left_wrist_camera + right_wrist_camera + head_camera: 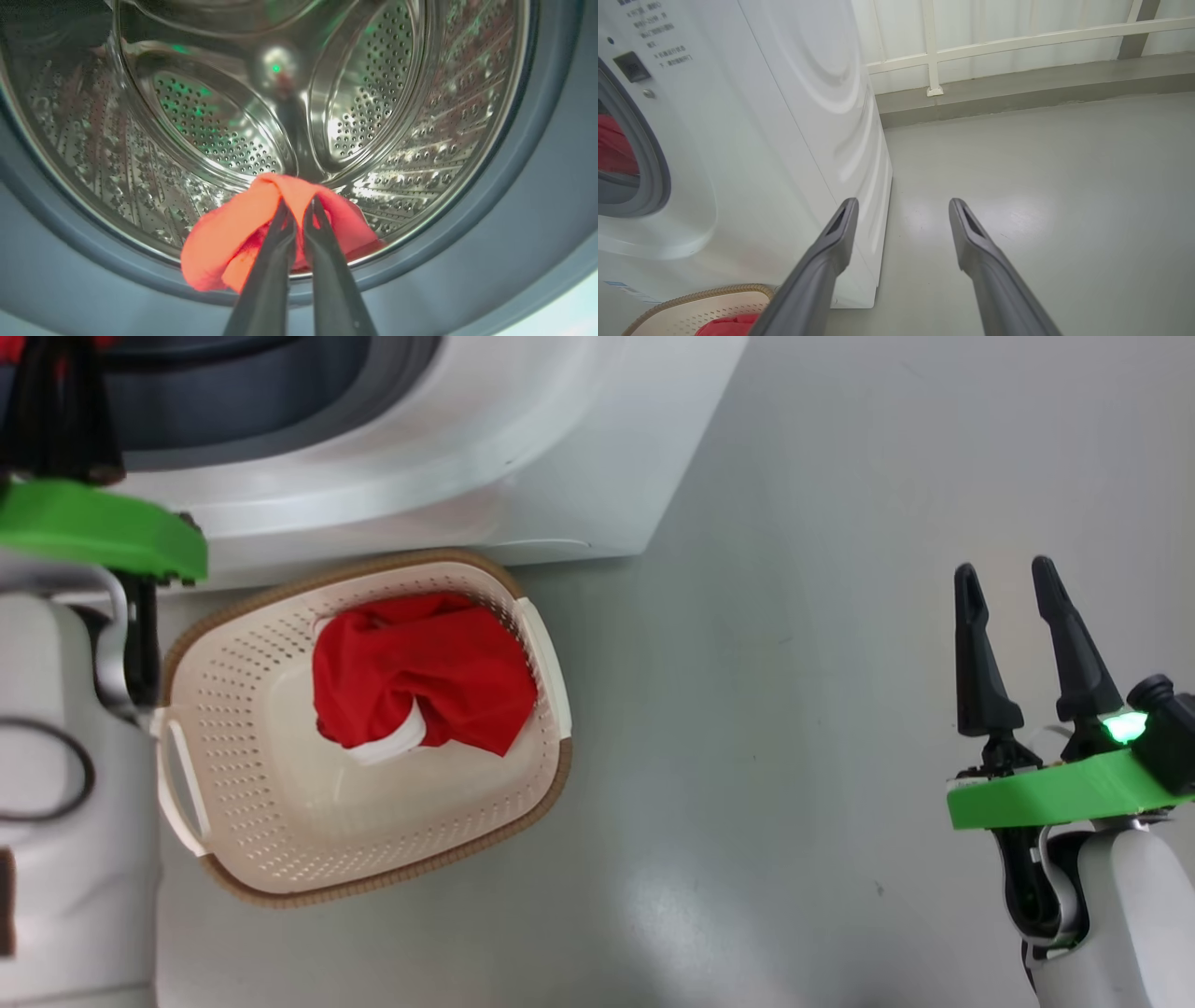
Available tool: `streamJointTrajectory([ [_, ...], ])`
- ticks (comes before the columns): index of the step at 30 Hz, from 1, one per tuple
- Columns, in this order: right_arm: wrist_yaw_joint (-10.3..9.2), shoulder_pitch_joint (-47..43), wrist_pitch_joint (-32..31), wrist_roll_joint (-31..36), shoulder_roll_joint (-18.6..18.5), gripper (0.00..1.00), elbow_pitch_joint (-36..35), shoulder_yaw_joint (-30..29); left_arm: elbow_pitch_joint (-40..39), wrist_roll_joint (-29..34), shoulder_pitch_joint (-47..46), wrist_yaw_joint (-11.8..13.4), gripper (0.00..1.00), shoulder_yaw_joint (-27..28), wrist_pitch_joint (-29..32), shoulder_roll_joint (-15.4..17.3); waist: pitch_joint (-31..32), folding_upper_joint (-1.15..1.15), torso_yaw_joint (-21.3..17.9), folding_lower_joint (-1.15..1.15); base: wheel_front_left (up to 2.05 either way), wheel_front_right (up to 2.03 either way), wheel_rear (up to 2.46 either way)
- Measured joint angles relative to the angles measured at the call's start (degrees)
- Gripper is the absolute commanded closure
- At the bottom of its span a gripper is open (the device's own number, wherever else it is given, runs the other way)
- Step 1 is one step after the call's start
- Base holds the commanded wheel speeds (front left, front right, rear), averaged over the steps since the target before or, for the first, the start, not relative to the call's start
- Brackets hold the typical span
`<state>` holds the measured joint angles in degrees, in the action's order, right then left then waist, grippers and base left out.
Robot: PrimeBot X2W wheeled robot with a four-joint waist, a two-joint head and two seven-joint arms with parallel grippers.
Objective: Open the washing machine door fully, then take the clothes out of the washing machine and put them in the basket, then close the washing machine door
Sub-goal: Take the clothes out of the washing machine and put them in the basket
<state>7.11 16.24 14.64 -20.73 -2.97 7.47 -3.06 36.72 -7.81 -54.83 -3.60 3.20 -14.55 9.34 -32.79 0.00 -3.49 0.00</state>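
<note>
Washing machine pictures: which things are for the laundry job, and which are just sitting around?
For the job: washing machine, basket, red garment in the basket, red cloth pinched by the left fingers at the drum's mouth.
Just there: right fingers, open over the grey floor; white railing.

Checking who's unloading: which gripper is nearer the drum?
Left. The left gripper is at the drum mouth, shut on red clothes; the right gripper hangs open over the floor beside it.

Left hand [300, 203] clamped (right hand [1005, 571] splayed)
</note>
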Motion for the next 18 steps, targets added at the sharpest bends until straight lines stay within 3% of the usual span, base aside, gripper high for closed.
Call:
streamJointTrajectory([
  [18,0.00,-3.41,0.00,1.23,0.02,0.00,0.23,-0.81,-32.49,0.20,16.90,-3.10,1.00,5.79,-0.13,-6.57,5.15,0.00,2.63,0.00,0.00,0.00,0.00],
])
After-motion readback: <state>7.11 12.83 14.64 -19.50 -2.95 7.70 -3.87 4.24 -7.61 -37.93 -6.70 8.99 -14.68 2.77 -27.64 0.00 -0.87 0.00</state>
